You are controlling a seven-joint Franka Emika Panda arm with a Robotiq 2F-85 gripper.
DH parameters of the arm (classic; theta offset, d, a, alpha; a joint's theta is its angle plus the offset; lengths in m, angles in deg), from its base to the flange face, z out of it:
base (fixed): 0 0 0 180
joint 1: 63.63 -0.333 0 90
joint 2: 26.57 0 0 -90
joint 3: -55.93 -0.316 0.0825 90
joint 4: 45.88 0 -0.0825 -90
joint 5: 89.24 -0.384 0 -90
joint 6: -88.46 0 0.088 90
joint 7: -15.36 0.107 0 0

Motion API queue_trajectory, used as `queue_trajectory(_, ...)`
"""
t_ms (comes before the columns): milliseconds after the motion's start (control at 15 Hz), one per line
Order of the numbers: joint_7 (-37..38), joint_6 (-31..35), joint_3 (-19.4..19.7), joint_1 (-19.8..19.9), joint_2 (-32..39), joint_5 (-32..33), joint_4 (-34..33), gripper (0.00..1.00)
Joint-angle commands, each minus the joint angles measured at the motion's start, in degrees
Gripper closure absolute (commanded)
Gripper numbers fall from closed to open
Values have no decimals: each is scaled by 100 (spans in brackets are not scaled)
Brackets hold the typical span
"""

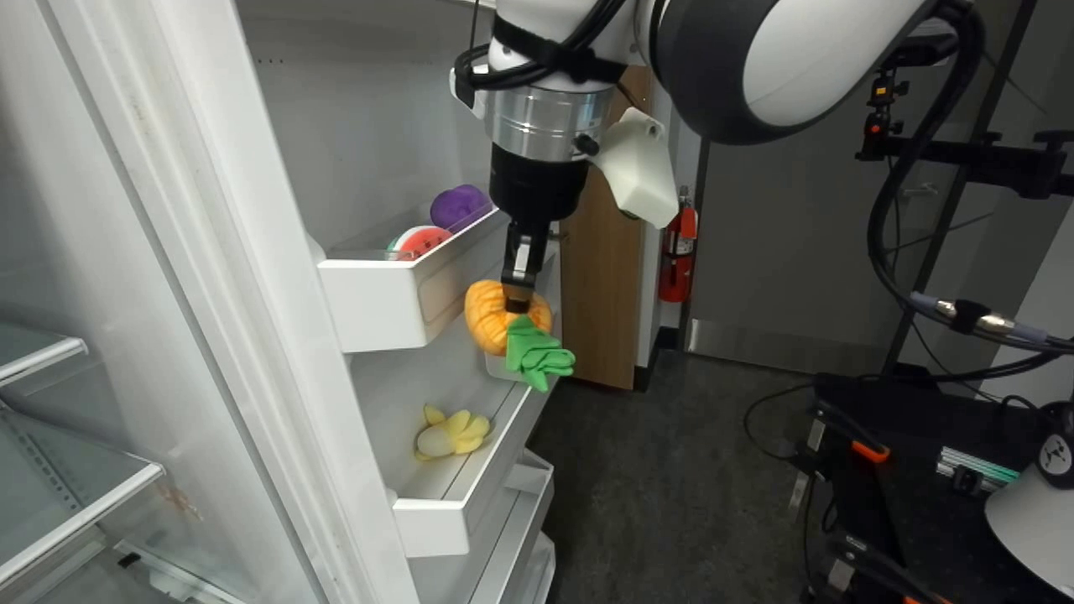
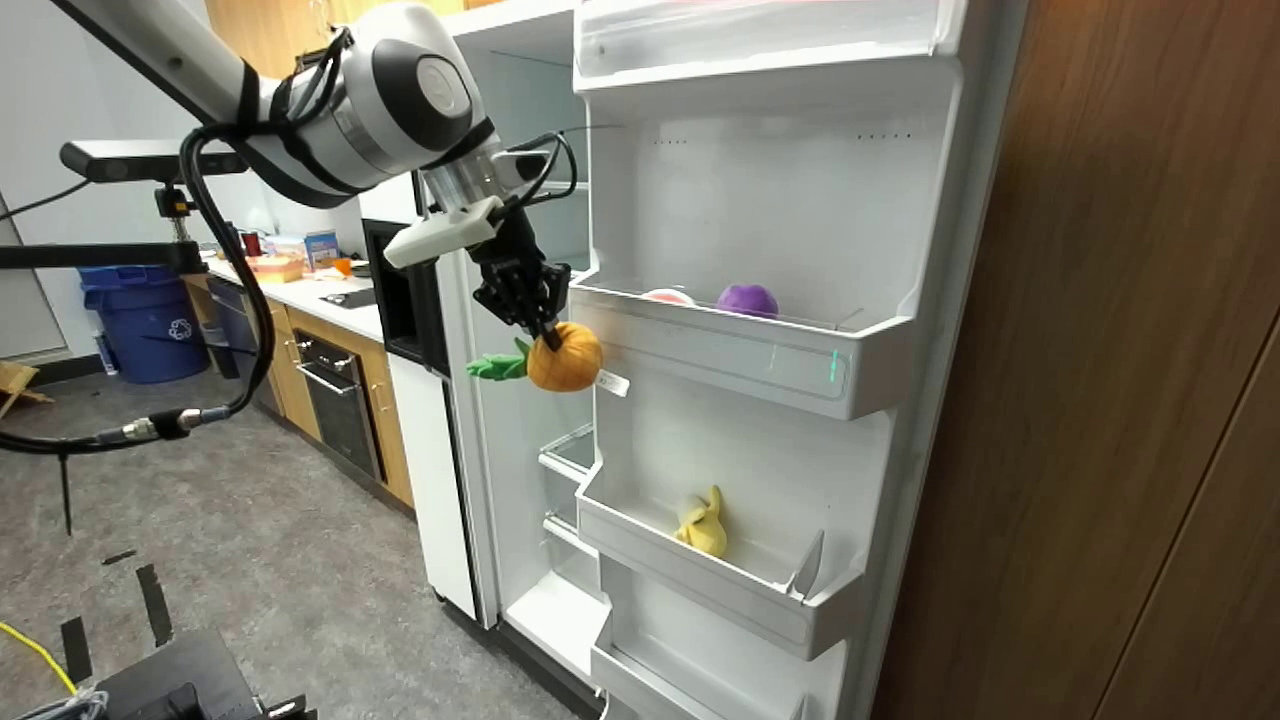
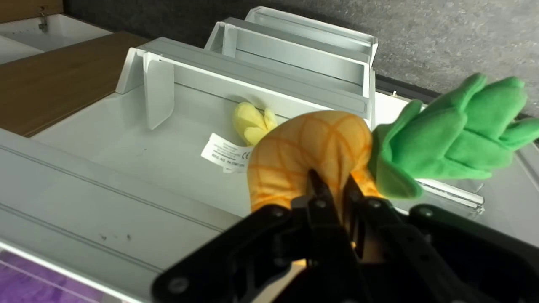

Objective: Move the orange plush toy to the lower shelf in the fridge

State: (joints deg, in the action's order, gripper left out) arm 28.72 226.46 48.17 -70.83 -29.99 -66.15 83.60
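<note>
The orange plush toy (image 1: 485, 323), with green leaves, hangs in my gripper (image 1: 518, 304); both also show in an exterior view, toy (image 2: 572, 362) and gripper (image 2: 550, 338). In the wrist view the fingers (image 3: 331, 176) pinch the toy's orange body (image 3: 286, 164), with the leaves to the right and a white tag to the left. The toy is in the air beside the open door of the fridge (image 2: 770, 220), higher than the lower shelf (image 2: 700, 572). This white door bin also shows in an exterior view (image 1: 503, 449) and the wrist view (image 3: 252, 80). It holds a pale yellow item (image 3: 246, 120).
An upper door bin (image 1: 377, 304) holds a purple plush (image 1: 457, 204) and a red-and-white item (image 1: 424, 241). It stands close beside the gripper. Further door bins (image 2: 650, 685) sit below the lower shelf. Interior shelves (image 1: 92, 513) with white front edges are behind the door edge.
</note>
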Motion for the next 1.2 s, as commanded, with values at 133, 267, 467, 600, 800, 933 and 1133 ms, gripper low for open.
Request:
queue_trajectory(133, -11, -11, -25, 25, -2, -11, -6, 89)
queue_trajectory(267, -3, -1, -30, 18, -2, -39, -4, 97)
queue_trajectory(467, 95, 70, -77, -20, -82, -22, 172, 97)
queue_trajectory(600, 219, 180, -130, -41, -164, 127, 369, 97)
queue_trajectory(800, 580, 462, -251, -46, -273, 641, 748, 97)
queue_trajectory(933, 1015, 650, -334, -8, -296, 1326, 966, 97)
queue_trajectory(1133, 1737, 805, -377, 27, -228, 2588, 1180, 97)
